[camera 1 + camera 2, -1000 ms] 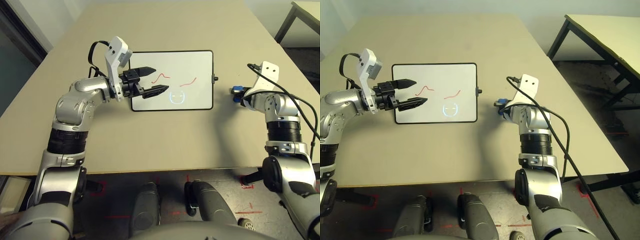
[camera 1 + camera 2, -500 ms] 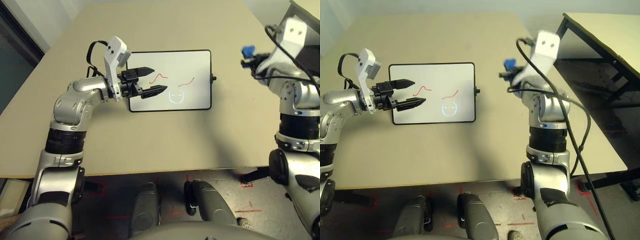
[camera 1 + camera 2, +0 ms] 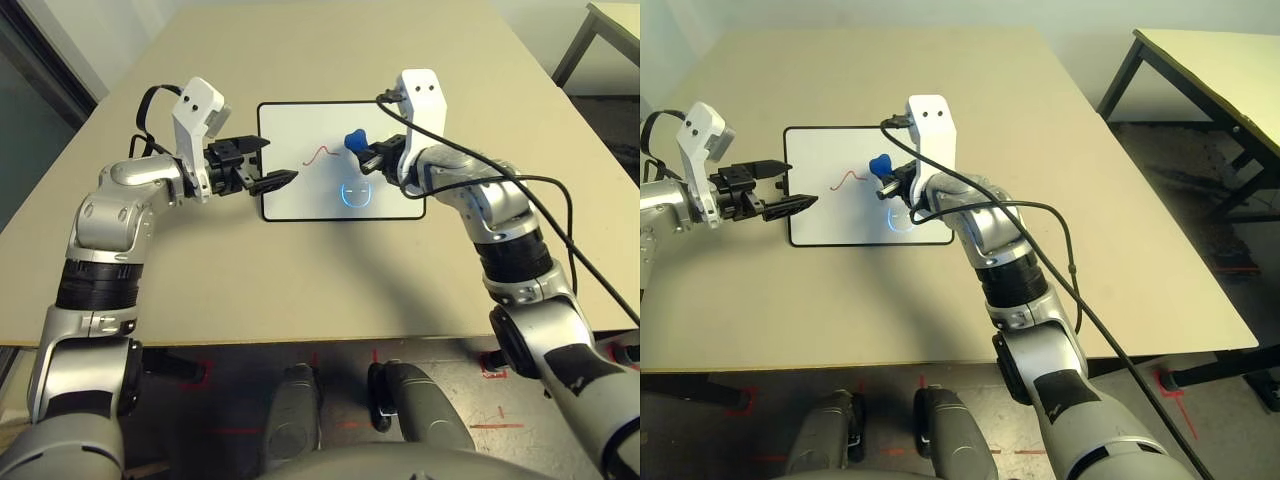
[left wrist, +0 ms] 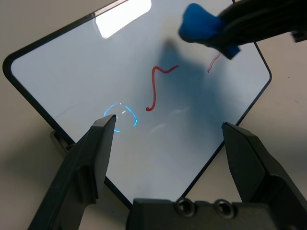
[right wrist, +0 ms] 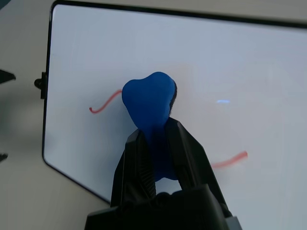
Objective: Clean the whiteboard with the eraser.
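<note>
The whiteboard (image 3: 395,125) lies flat on the tan table, a little left of centre. It carries two red squiggles (image 4: 156,86) and a faint blue ring (image 3: 355,193). The eraser (image 3: 354,141), a small blue block, sticks out from my right gripper (image 5: 157,132), which is shut on it. It hangs over the middle of the board between the two squiggles, and its shadow falls on the white surface beside it. My left gripper (image 3: 280,160) is open and holds nothing, hovering at the board's left edge with its fingers (image 4: 91,158) pointing across the board toward the eraser.
Bare tan tabletop (image 3: 330,270) surrounds the board on all sides. A second table (image 3: 1220,70) with black legs stands off to the right. A black cable (image 3: 1040,260) runs along my right arm.
My right arm has swung from the table's right side, lifting the eraser up and over to the board's middle. My left gripper has drawn back leftward to the board's edge.
</note>
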